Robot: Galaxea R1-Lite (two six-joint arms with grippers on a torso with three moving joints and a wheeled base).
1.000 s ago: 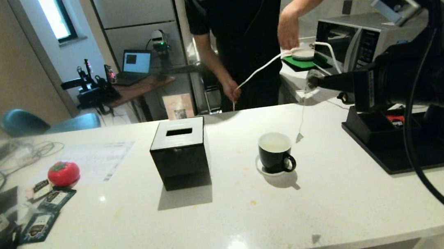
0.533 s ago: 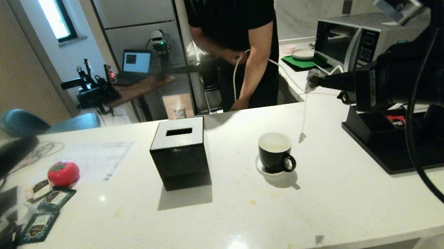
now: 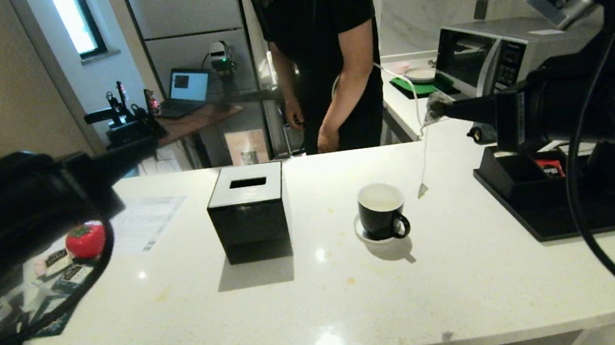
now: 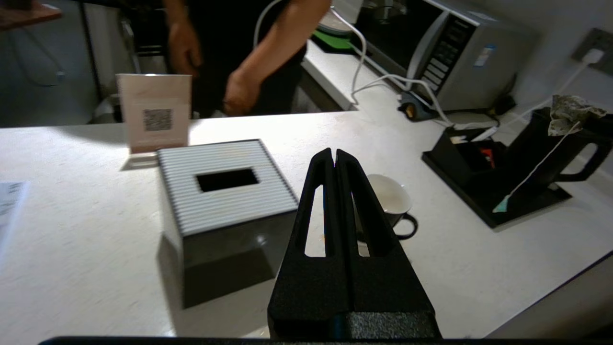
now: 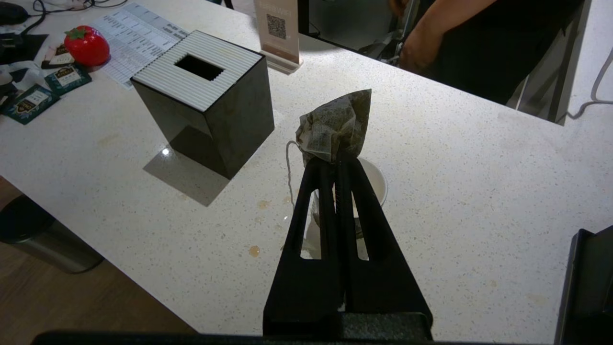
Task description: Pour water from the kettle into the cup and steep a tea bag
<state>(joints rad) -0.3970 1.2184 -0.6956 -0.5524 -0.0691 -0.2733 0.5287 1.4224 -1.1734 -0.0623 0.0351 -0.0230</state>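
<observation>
Kettle (image 4: 558,153) sits in its black tray (image 3: 575,218) on my right. Cup (image 3: 382,210) waits mid-counter beside the tissue box (image 3: 250,213). My right gripper (image 5: 341,165) pinches the tea bag (image 5: 335,125) in the air to the right of the cup so its string dangles free; left gripper (image 4: 334,158) is closed, empty.

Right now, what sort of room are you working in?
Probably an office pantry or kitchenette: a white stone counter with a microwave at the back, a kettle on a black tray, and a desk with a laptop behind.

Black cup (image 3: 383,209) (on saucer) stands upright
</observation>
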